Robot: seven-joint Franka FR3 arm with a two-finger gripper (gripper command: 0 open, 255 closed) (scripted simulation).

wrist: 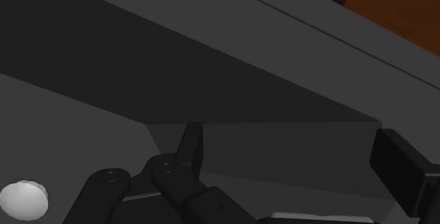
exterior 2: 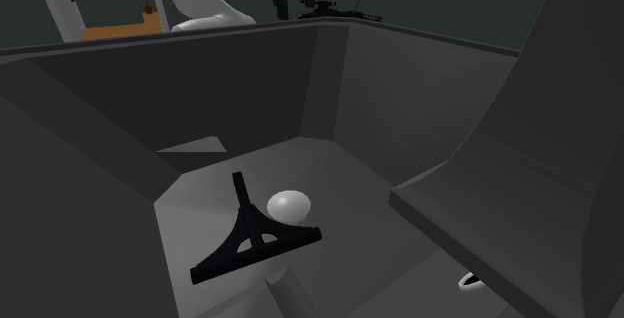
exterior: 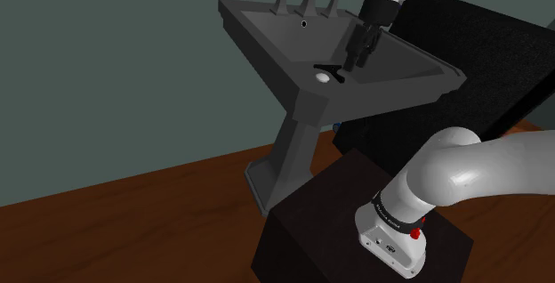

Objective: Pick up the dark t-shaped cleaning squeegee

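Down inside sink [exterior 2: 200, 86], black squeegee [exterior 2: 247, 228]

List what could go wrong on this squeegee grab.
1. The squeegee lies flat on the floor of the sink. The open gripper may strike that floor or slip off the thin handle.
2. The white dome sits right beside the handle, so a finger could hit it.
3. The sink's sloped walls stand close around, and the hand may scrape one while descending.
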